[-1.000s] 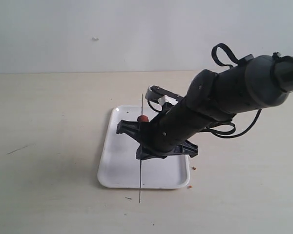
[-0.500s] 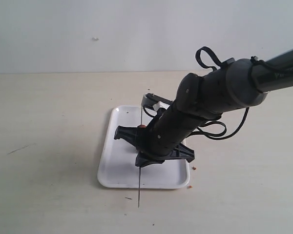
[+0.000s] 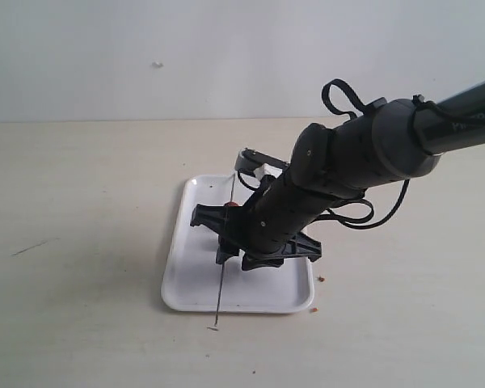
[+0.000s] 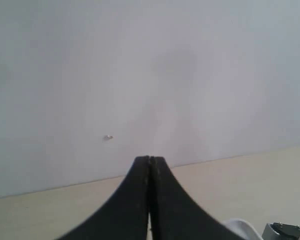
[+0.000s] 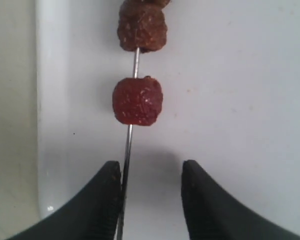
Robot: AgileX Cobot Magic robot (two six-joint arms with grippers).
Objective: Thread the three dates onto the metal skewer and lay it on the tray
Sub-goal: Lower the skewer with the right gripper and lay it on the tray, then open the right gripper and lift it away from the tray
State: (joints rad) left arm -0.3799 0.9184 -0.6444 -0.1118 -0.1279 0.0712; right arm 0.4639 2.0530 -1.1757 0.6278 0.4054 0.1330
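Dates [image 5: 138, 101] sit threaded on the metal skewer [image 5: 131, 135] over the tray [image 5: 230, 100], right hand [image 5: 151, 200] spread open, left hand [image 4: 150, 165] closed.

Three dates [image 5: 138, 101] are being counted on one metal skewer [image 3: 219, 291], the third only partly visible. One tray [image 3: 186, 279], one left gripper [image 4: 150, 160] and one right gripper [image 5: 151, 170] are being shown.

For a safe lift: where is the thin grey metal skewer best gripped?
Probably the bare stretch of the thin grey metal skewer beyond the wrinkled red-brown dates, from above, jaws across the rod: it is slim and free of dates there.
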